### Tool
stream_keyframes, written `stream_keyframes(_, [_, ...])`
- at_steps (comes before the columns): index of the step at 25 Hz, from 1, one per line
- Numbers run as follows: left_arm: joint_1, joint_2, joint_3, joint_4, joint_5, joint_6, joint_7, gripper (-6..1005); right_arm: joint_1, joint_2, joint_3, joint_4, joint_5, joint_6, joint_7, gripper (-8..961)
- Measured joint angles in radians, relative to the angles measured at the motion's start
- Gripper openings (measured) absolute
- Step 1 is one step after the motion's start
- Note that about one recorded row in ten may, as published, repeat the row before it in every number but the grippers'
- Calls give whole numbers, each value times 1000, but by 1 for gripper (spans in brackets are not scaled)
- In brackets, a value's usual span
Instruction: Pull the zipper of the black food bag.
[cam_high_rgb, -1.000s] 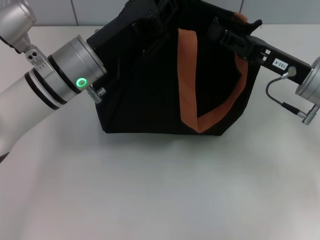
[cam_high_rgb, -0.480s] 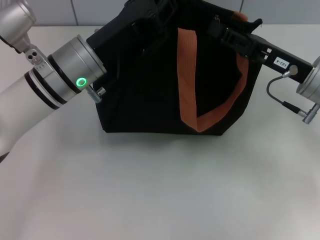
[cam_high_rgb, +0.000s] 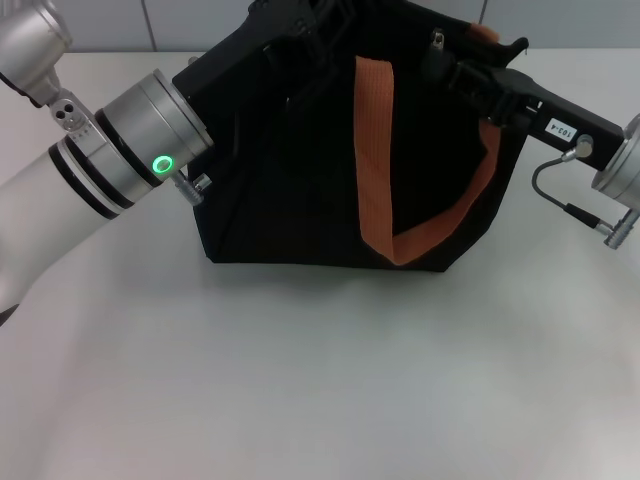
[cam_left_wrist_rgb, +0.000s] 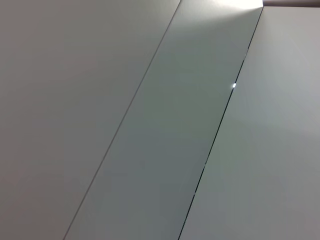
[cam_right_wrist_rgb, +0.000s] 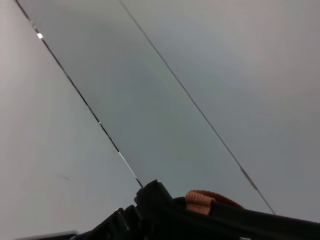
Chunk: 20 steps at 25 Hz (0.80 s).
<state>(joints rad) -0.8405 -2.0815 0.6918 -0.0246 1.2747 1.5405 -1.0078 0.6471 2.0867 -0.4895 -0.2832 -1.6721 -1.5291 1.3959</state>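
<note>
Boxy black fabric food bag (cam_high_rgb: 340, 150) standing upright on pale grey tabletop (cam_high_rgb: 320, 380), far side of the surface, one orange-brown webbing handle (cam_high_rgb: 400, 170) drooping in a loop down its front face. Second orange strap end (cam_high_rgb: 482, 33) poking up at the bag's top right corner (also visible in right wrist view as an orange loop (cam_right_wrist_rgb: 205, 199) above the black edge (cam_right_wrist_rgb: 165, 210)).

Right gripper (cam_high_rgb: 455, 68) at the bag's top right edge, black fingers reaching in from the right over the fabric. Small silver metal zipper pull (cam_high_rgb: 438, 42) just beyond the fingertips, on the top edge, touching or nearly touching; contact not resolvable. Jaw state: cannot tell, black fingers merge with black fabric.

Left gripper (cam_high_rgb: 300, 25) at the bag's top left, silver wrist cylinder with green ring light (cam_high_rgb: 162, 164) out to the left of the bag, dark fingers up over the top rim. Jaw state: cannot tell either.

Left wrist view showing only grey wall panels (cam_left_wrist_rgb: 160, 120) with seams.
</note>
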Motion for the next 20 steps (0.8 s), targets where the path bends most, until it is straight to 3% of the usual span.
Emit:
stream_keyframes(4, [0,0,0,0,0,1,0,64,-1,0,3,11,12,-7,0,154])
stream_keyframes(6, [0,0,0,0,0,2,0,65,-2,1,3,13,16,-16,0,-2])
stream_keyframes(20, [4,0,0,-2,0,6,0,67,-16,-1,6,13,30,7,65,-1])
